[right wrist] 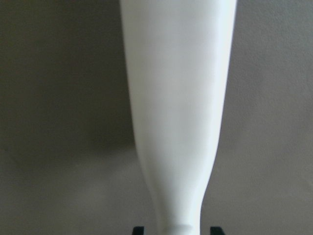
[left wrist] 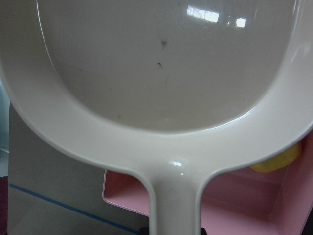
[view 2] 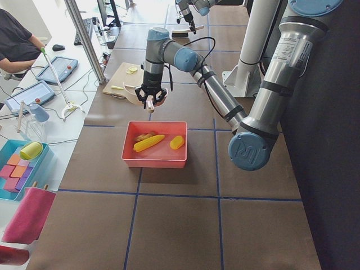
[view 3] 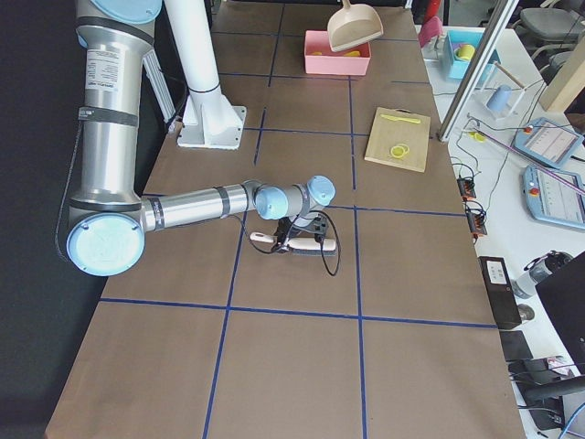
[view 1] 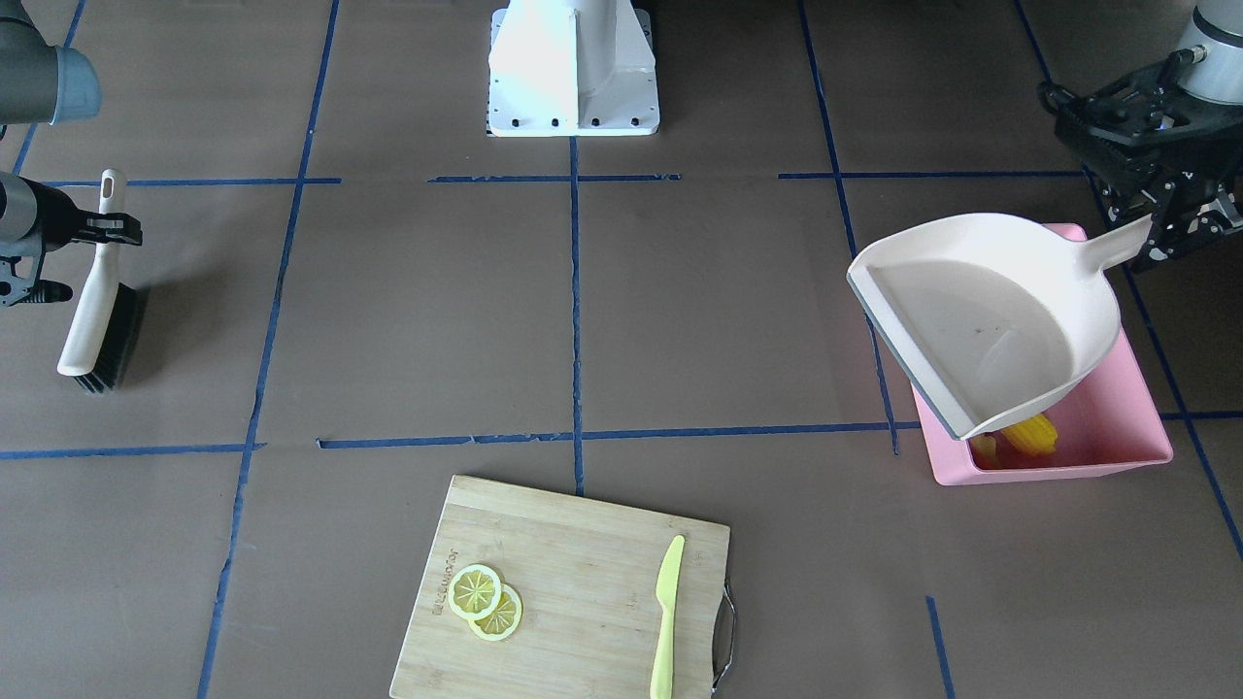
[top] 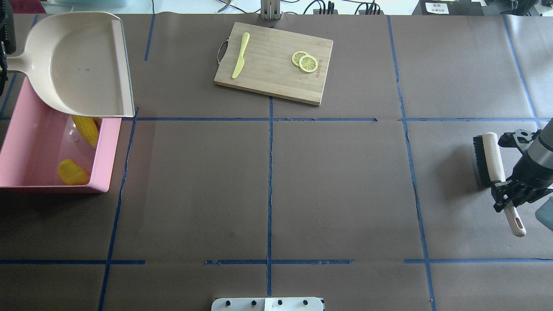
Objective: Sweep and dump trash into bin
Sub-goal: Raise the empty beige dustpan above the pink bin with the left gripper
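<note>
The long yellow corn cob (top: 86,129), the small yellow lumpy vegetable (top: 73,172) and the tan knobbly ginger root (view 2: 145,135) all lie inside the big pink plastic tub (top: 103,160). The tub sits flat on the left part of the brown paper table (top: 268,181). Some table shows past it on the left and on the far side. The corn cob lies in the far half, partly under the pan, with the ginger root next to it. The lumpy vegetable lies in the near right corner, close to the walls.

The cream plastic dustpan (top: 82,69) hangs tilted over the far end of the tub. Its flat lip with the grey edge points right and sticks out a little past the tub's right wall. The left gripper (view 1: 1151,241) is squeezed tight on the dustpan's handle.

Right of the tub is a wide stretch of brown table with blue tape lines. The bamboo cutting board (top: 276,65) lies by the far edge in the middle, well apart from the tub. Two lemon slices (top: 305,61) and a light green toy knife (top: 240,55) rest on it. The white robot base (view 1: 573,68) stands at the near edge.

Far on the right, the right gripper (top: 505,193) stands open round the cream handle of the black-bristled brush (top: 494,160). The brush is low by the table. I cannot tell if its bristles touch.
</note>
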You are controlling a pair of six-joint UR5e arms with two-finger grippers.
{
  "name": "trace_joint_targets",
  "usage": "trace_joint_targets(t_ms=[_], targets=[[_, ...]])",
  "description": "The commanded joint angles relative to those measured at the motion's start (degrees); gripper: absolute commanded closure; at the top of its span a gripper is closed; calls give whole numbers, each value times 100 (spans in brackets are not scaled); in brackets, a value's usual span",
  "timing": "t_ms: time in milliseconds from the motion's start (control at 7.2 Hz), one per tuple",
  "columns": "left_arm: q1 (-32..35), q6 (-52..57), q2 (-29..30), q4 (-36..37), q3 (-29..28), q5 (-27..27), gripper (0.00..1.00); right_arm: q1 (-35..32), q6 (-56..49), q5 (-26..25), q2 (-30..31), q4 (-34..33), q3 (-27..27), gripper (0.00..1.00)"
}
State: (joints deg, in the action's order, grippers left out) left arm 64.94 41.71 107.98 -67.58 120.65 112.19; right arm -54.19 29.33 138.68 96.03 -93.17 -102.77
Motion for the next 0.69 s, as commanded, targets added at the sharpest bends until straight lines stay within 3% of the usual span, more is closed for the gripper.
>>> trace_joint_targets(t_ms=[0, 556], targets=[[-349, -188, 56, -79, -138, 13, 100, -13, 12, -7, 30, 10, -102, 0], [-1026, -189, 495, -386, -542, 22, 100, -801, 47, -104, -22, 27, -480, 0]])
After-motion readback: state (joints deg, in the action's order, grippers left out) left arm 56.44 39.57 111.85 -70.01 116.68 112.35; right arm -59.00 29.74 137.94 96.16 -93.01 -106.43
